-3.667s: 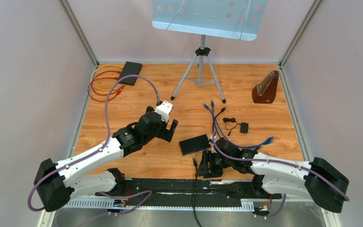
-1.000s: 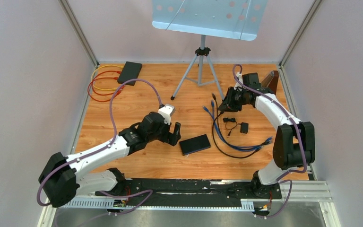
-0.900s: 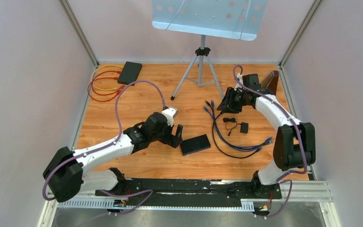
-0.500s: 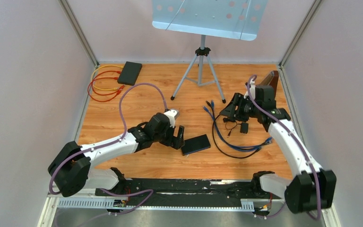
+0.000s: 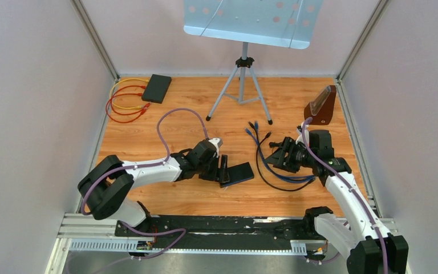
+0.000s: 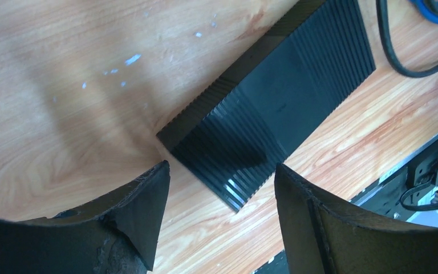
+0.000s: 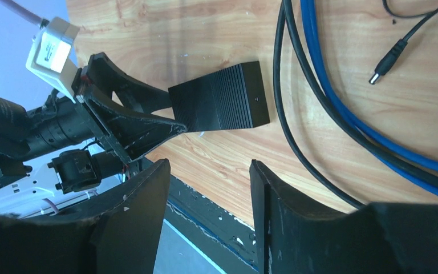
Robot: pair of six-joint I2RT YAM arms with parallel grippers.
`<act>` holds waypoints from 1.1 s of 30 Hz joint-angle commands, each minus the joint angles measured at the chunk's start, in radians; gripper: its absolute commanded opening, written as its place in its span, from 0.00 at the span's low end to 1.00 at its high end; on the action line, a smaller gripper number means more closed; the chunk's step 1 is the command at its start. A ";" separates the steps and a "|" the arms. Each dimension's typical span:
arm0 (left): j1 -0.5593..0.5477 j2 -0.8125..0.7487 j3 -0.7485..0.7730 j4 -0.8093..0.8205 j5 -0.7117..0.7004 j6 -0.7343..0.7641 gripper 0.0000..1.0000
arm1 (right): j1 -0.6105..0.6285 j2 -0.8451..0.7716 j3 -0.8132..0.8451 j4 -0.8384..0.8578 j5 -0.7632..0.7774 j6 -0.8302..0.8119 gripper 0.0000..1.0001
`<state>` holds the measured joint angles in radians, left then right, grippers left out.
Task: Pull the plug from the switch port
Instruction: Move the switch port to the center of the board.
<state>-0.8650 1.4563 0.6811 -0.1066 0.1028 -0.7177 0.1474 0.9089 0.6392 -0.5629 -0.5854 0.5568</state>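
Slid left gripper [image 5: 222, 169] up to switch [image 5: 238, 173]; pulled right gripper [image 5: 278, 156] back from black cable.
Sits mid-counter by near edge, long axis left-right, left end between spread left fingers [image 6: 142, 211], nearer that arm; with right jaws open too, beyond black cable [image 7: 278, 97]; no plug seen in it.
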 commanded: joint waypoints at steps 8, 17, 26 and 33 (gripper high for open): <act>-0.018 0.236 0.218 0.100 0.027 -0.012 0.73 | 0.000 -0.096 -0.098 0.027 -0.008 0.058 0.53; -0.064 0.323 0.318 0.100 0.058 -0.025 0.72 | 0.001 -0.134 -0.121 0.010 0.015 0.066 0.53; -0.102 0.275 0.235 0.159 0.010 -0.091 0.76 | 0.000 -0.139 -0.116 0.008 0.024 0.078 0.54; -0.101 0.141 0.272 -0.023 -0.168 0.022 0.85 | 0.000 -0.151 -0.122 0.011 -0.003 0.076 0.59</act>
<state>-0.9627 1.7073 0.9123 -0.0120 0.0795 -0.7681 0.1474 0.7807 0.5186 -0.5667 -0.5701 0.6247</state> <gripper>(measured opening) 0.821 0.568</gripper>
